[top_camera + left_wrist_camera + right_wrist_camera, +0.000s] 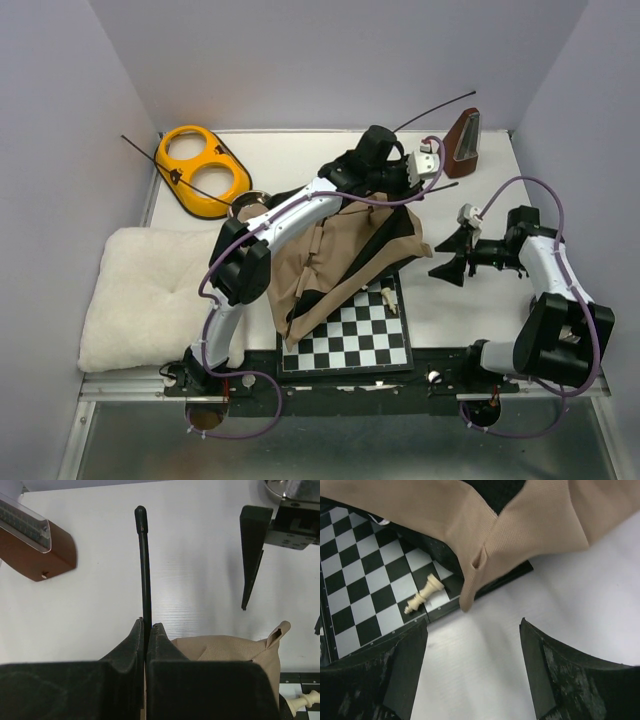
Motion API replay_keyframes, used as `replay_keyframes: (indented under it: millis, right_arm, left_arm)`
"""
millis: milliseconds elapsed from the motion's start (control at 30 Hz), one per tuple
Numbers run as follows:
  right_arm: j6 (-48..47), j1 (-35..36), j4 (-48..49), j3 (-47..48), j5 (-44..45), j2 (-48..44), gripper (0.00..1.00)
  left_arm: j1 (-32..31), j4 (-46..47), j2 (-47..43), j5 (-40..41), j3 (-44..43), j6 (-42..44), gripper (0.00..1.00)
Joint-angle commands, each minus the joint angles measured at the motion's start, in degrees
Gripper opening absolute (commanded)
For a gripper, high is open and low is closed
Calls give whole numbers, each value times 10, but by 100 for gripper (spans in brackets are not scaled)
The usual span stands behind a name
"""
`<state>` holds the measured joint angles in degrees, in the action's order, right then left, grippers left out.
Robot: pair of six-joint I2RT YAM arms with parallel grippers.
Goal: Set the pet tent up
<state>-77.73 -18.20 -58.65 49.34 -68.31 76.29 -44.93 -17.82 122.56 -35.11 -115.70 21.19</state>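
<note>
The pet tent (335, 262) lies crumpled as tan fabric with black lining over the far half of the chessboard. One thin black pole (144, 570) sticks out of it towards the right, and my left gripper (148, 626) is shut on that pole just behind its free end. From above, the left gripper (412, 190) sits at the tent's far right corner. Other pole ends reach out at the far left (150, 155) and far right (440, 108). My right gripper (452, 257) hangs open over bare table right of the tent; its wrist view shows a tan corner (520, 525) just ahead of the gripper (472, 625).
A chessboard (350, 338) lies at the near edge with a fallen white chess piece (422, 596) on it. A fluffy white cushion (150, 295) fills the left side. A yellow double bowl (205, 170) stands at the far left, a brown metronome (462, 143) at the far right.
</note>
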Motion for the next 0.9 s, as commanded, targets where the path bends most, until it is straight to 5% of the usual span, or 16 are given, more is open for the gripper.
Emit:
replay_keyframes:
  millis: [0,267,467,600,867]
  right_arm:
    - [103,43,128,-21,-45,-15,79]
    - [105,50,138,-26,-60,-13,70]
    - [129,51,162,-39,-59,-21,38]
    - [126,51,145,-27,-47,-19,2]
    - [134,37,116,-20,-19,-38,1]
  left_arm:
    - [18,8,-8,29,-15,-9,0]
    - [21,9,-12,29,-6,-5,0]
    - [21,9,-15,27,-1,-5,0]
    - [21,-17,-19,23,3,22,0]
    - [19,-102,-69,9,81,208,0]
